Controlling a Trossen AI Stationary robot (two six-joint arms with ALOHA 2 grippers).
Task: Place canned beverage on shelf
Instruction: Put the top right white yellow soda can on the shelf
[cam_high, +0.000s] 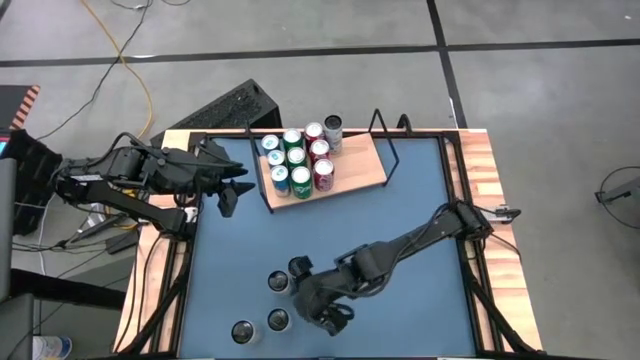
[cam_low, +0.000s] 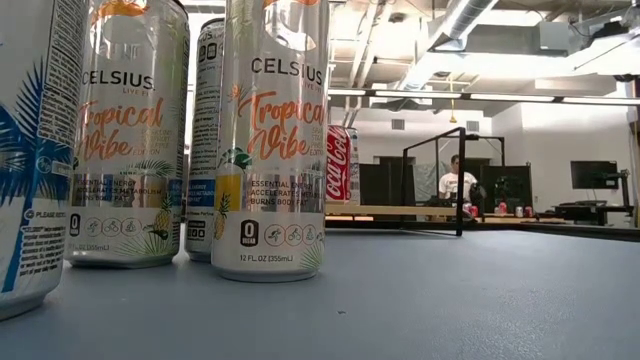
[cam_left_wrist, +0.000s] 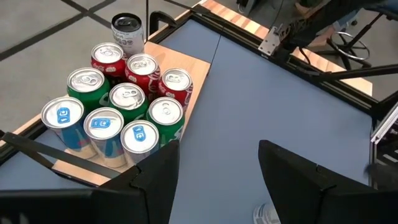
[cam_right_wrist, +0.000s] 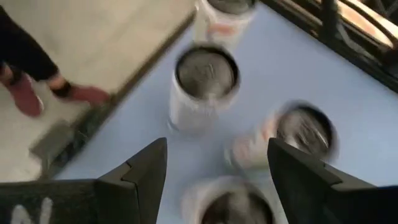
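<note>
From above, both open grippers, left (cam_high: 232, 190) and right (cam_high: 335, 318), hold nothing; only the low view shows a person (cam_low: 458, 182) behind the shelf (cam_high: 355, 168).

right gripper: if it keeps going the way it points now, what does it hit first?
Likely a tall can of the loose cluster on the blue table; the right gripper is open and aimed down at them. Motion blur, so depth is unsure.

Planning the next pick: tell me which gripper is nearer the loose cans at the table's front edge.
Right. The right gripper hovers open directly among the loose cans; the left gripper, also open, sits far off beside the shelf.
</note>
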